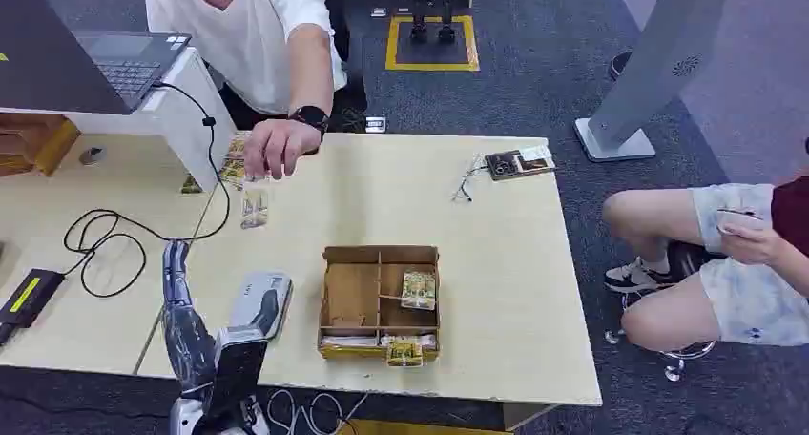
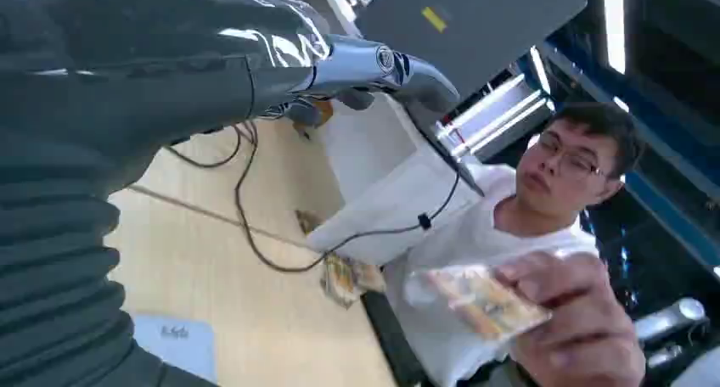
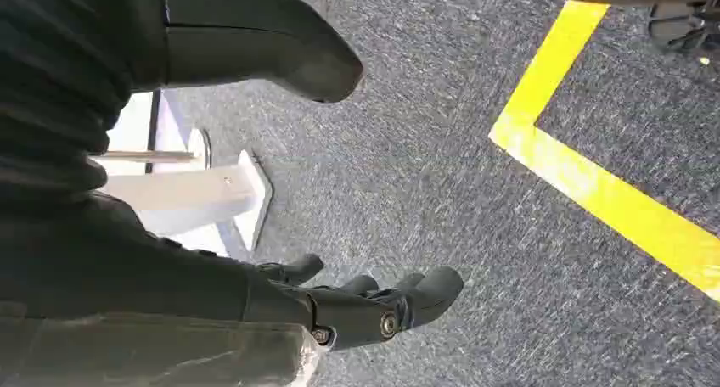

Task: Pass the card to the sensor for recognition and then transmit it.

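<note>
Wooden desk (image 1: 477, 263); left hand (image 1: 176, 273) raised, fingers (image 2: 399, 69) spread and empty, awaiting person's card (image 2: 484, 300). Right hand (image 3: 374, 306) hanging over floor, empty, fingers loosely apart.

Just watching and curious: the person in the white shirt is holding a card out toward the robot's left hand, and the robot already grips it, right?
Not quite. The person's hand does hold the card out, but the robot's left hand grips nothing. The left wrist view shows its fingers apart from the card, which is pinched only in the person's fingers.
</note>
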Motion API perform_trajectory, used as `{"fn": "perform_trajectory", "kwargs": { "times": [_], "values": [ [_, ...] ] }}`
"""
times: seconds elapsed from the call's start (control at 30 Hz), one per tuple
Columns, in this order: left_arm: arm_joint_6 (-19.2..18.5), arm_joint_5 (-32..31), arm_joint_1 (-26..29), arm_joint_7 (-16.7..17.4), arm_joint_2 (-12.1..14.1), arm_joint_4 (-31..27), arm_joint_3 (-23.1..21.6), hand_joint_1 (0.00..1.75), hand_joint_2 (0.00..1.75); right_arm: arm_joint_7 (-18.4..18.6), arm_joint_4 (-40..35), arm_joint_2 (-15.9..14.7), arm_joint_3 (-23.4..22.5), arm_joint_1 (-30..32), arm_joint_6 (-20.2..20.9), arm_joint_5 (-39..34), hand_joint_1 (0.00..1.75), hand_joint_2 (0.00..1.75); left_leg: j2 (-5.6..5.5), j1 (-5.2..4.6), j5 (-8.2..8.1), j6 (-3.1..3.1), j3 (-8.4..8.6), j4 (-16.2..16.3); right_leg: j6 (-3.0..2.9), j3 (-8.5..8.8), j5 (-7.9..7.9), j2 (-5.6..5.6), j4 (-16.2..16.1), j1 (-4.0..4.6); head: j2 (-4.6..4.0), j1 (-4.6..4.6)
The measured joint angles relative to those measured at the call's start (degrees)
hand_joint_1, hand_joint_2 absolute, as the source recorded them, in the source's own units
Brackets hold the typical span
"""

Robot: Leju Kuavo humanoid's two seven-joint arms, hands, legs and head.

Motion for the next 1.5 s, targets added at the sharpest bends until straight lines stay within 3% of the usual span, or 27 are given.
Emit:
{"fn": "perform_trajectory", "kwargs": {
  "times": [0.17, 0.4, 0.53, 0.83, 0.9, 0.93, 1.5],
  "values": [
    [0.0, -4.4, -3.9, -1.6, -1.5, 1.6, 4.3, 0.00, 1.75, -0.5, 0.0, 0.0, 0.0, -0.2, 0.3, 0.9, 0.00, 1.75, 0.00, 0.00, 0.01, -0.01, 0.01, 0.0, -0.01, 0.00, 0.01, 0.00, 0.0, 0.00, 0.00, 0.02],
    [0.0, -17.3, -8.6, -5.8, -4.1, 4.1, 13.6, 0.00, 1.75, -0.5, 0.0, 0.0, 0.3, -0.5, 0.7, 1.6, 0.00, 1.75, 0.04, 0.00, 0.00, -0.01, 0.02, 0.0, -0.01, -0.03, 0.01, 0.09, 0.0, 0.00, 0.00, 0.00],
    [0.0, -20.9, -9.5, -5.9, -4.3, 4.3, 17.4, 0.00, 1.75, -0.5, 0.1, 0.0, 0.5, -0.7, 0.9, 2.0, 0.00, 1.75, 0.04, 0.00, 0.00, -0.01, 0.02, 0.0, -0.01, -0.04, 0.00, 0.08, 0.0, 0.00, 0.00, 0.00],
    [0.0, -23.9, -10.2, -4.5, -4.3, 4.3, 20.4, 0.00, 1.75, -0.3, 0.2, 0.0, 1.1, -0.8, 0.8, 2.9, 0.00, 1.75, 0.05, 0.00, 0.00, -0.01, 0.02, 0.0, -0.01, -0.03, 0.01, 0.08, 0.0, 0.00, 0.00, 0.00],
    [0.0, -23.4, -10.4, -4.5, -4.3, 4.5, 20.4, 1.27, 1.75, -0.3, 0.2, 0.0, 1.1, -1.0, 0.8, 2.9, 0.00, 1.75, 0.04, 0.00, 0.00, -0.01, 0.02, 0.0, -0.01, -0.03, 0.01, 0.08, 0.0, 0.00, 0.00, 0.00],
    [0.0, -22.7, -10.5, -4.5, -4.3, 4.7, 20.4, 1.75, 1.75, -0.3, 0.2, 0.0, 1.1, -1.0, 0.8, 2.8, 0.00, 1.75, 0.04, 0.00, 0.00, -0.01, 0.02, 0.0, -0.01, -0.03, 0.01, 0.08, 0.0, 0.00, 0.00, 0.00],
    [0.0, -15.9, -10.6, -6.6, -4.3, 5.1, 20.4, 1.75, 1.75, -0.3, 0.3, 0.0, 1.4, -1.2, 0.6, 3.0, 0.00, 1.75, 0.04, 0.00, 0.00, -0.01, 0.01, 0.0, -0.01, -0.03, 0.01, 0.08, 0.0, 0.00, 0.00, -0.02]
  ]
}}
